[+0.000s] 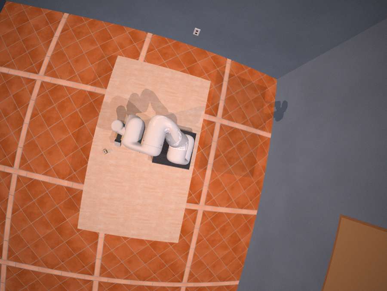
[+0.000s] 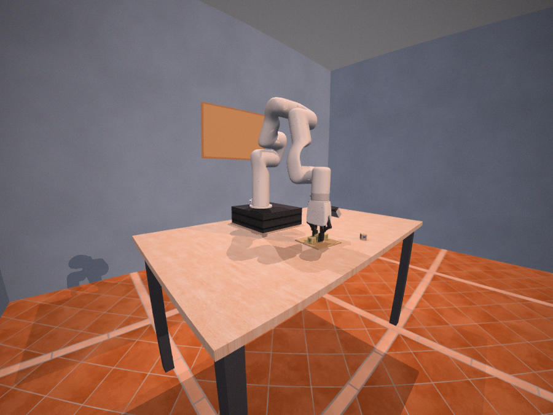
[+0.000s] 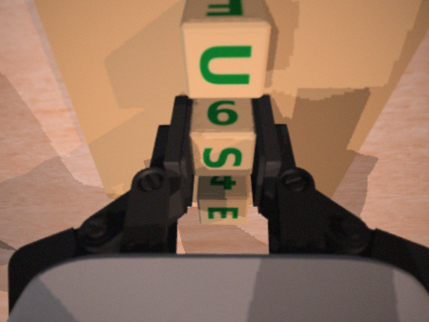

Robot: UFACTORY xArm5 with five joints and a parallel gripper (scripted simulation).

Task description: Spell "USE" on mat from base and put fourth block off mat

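I've got the hand [image 2: 318, 237] [image 3: 222, 120] partly open, two fingers snug on the one S block [image 3: 223, 153]. One U block [image 3: 225, 59] and one E block [image 3: 222, 211] flank it, so three in line on one mat [image 1: 115, 135] [image 2: 331, 242] [image 3: 91, 95]. The fourth block [image 1: 104, 151] [image 2: 363, 236] sits off it, on the tabletop [image 1: 131, 187] [image 2: 246, 272].

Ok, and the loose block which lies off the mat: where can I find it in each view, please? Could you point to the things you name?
Top: the loose block [image 1: 105, 151] [image 2: 363, 236] is left of centre, near the table's left edge.
Exterior: right of centre, a little below mid-height.
Wrist: not in it.
Shared landmark: the wooden table top [image 1: 134, 194] [image 2: 268, 272] [image 3: 14, 48].
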